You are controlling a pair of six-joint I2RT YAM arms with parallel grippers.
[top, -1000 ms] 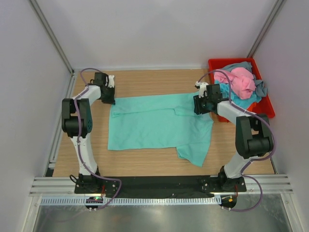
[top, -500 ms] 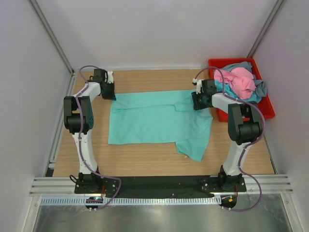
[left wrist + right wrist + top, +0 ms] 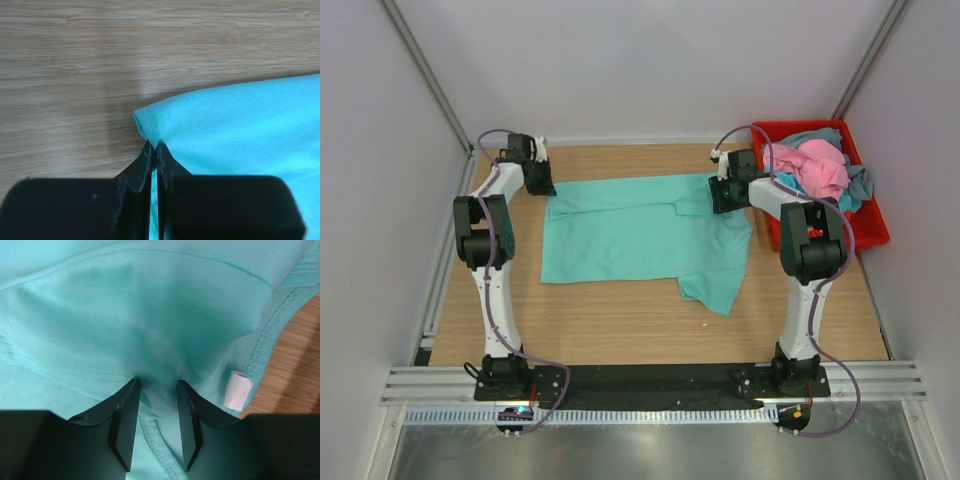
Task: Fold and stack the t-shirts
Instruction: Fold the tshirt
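On the table point(image 3: 620, 320), far left, my left gripper point(image 3: 154, 147) is clenched on the teal-green t-shirt point(image 3: 620, 235) corner. At right, my right gripper point(image 3: 157, 385) rests part open on its opposite side. Both have dragged it farther back, probably flattening it for folding.

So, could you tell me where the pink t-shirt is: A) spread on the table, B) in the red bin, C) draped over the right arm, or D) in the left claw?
B: the pink t-shirt lies heaped in the red bin; only the teal-green t-shirt is spread on the table.
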